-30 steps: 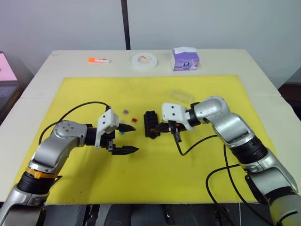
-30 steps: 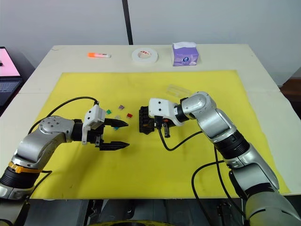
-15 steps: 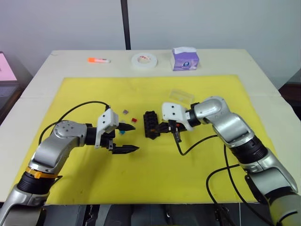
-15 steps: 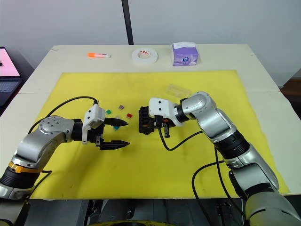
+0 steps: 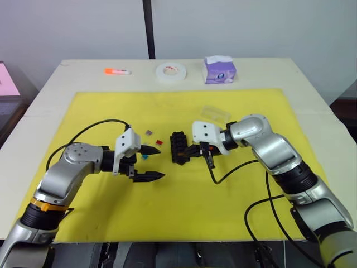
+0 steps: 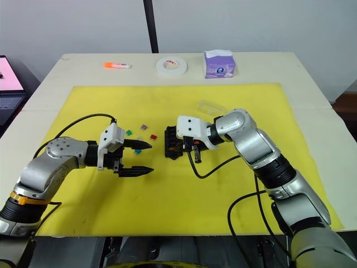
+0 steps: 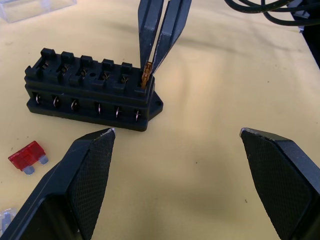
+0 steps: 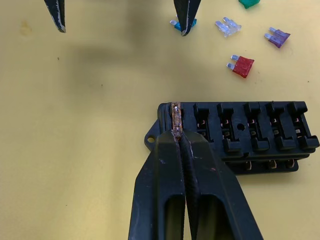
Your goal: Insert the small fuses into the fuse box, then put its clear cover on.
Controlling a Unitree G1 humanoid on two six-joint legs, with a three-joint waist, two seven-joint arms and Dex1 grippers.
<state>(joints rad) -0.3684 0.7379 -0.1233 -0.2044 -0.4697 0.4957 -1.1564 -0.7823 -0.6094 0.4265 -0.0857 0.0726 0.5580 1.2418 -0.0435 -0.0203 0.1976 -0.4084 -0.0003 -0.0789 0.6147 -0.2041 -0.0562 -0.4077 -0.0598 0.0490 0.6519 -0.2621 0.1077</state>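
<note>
Now, right tool [image 8: 180, 134]: clenched on an orange fuse [image 8: 175, 119], fingers pressed together, holding it upright at the end slot of the fuse box [image 5: 179, 147]; in the left eye view it sits just right of centre.
Orange fuse: thin and amber, its lower edge at the box's corner slot nearest the mounting ear; whether it is seated I cannot tell.
Fuse box: black block with two rows of slots, lying on the yellow mat [image 5: 178, 212] at the middle of the left eye view; every other slot looks empty.
Left tool [image 5: 151, 163]: released, its two black fingers spread wide apart, hovering left of centre over the mat and gripping nothing; well clear of the box.
Red fuse [image 5: 158, 142]: flat on the mat just left of the box, between it and the left tool.
Purple fuse [image 5: 149, 133]: on the mat, up and left of the red one.
Teal fuse [image 8: 183, 24]: on the mat right beside one finger of the left tool.
Grey fuse [image 8: 226, 27]: pale and clear-looking, lying between the teal and purple ones in the right wrist view.
Green fuse [image 6: 129, 133]: on the mat above the left tool.
Clear cover [image 5: 215, 113]: on the mat up and right of the box, apart from it.
Counter [image 5: 56, 84]: pale, carrying the mat.
Far edge, top of frame: orange marker [image 5: 117, 71] at left, white tape roll [image 5: 170, 71] in the middle, purple tissue box [image 5: 219, 70] right of it.
</note>
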